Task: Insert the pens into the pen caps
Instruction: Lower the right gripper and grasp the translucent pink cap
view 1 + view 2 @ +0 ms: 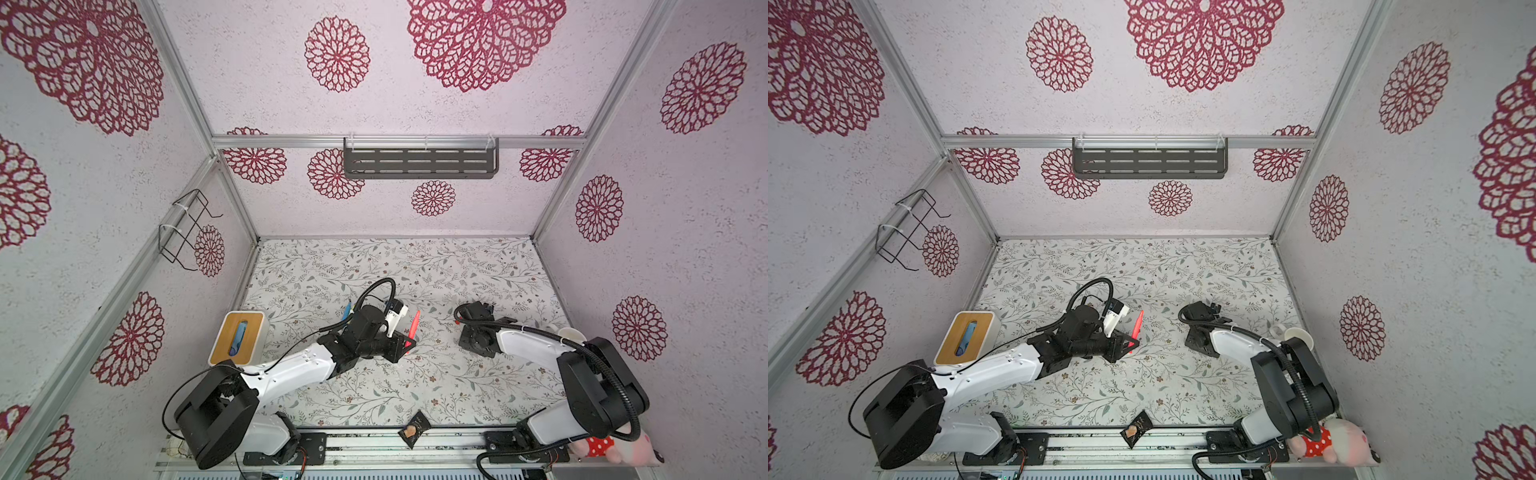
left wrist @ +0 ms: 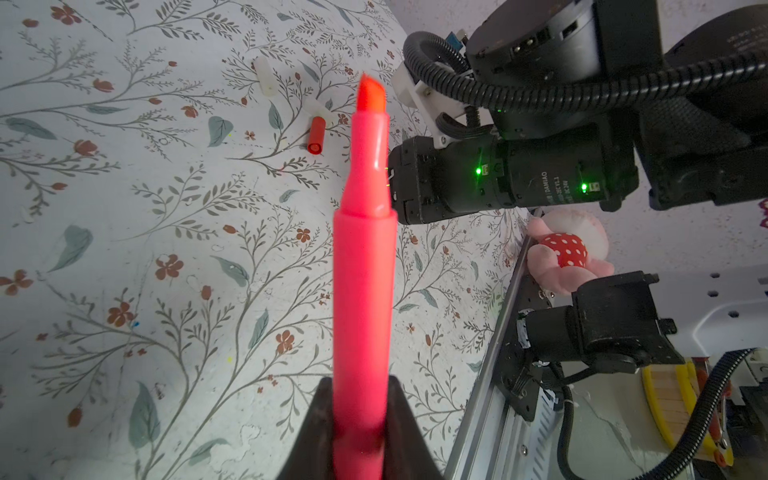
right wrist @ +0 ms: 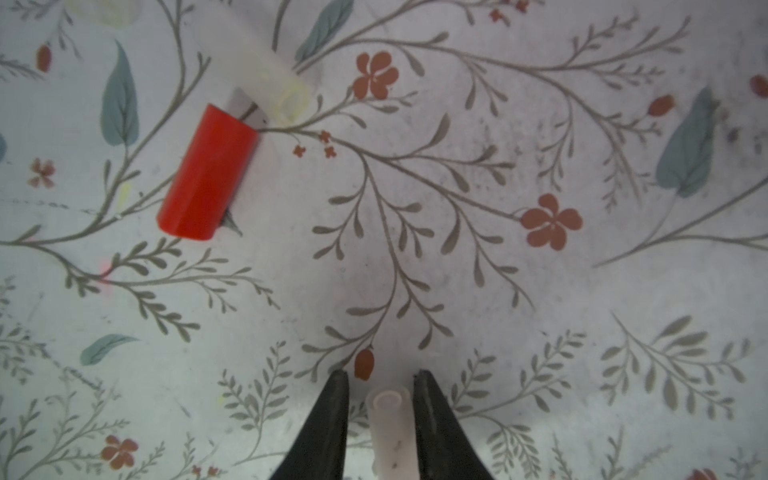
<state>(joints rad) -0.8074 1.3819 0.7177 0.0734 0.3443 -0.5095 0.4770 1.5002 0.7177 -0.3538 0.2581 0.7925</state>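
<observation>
At the middle of both top views, the left gripper is clamped on the lower barrel of the pink pen, whose bare chisel tip points up and away over the floral table. Right of centre, the right gripper is down at the table with its jaws spread either side of a pale cap. We see a sliver of table between one finger and the cap, so nothing is pinched yet. A red cap lies well apart, touching a yellowish cap. A blue pen peeks out beside the left arm.

We judge the grasp the weak point. The cap sits off-centre between the fingers, so the nearer one may nudge the smooth round cap aside or roll it out before the other arrives. Later, the pen is held far from its tip, and a small wobble could make it miss the cap's mouth.
</observation>
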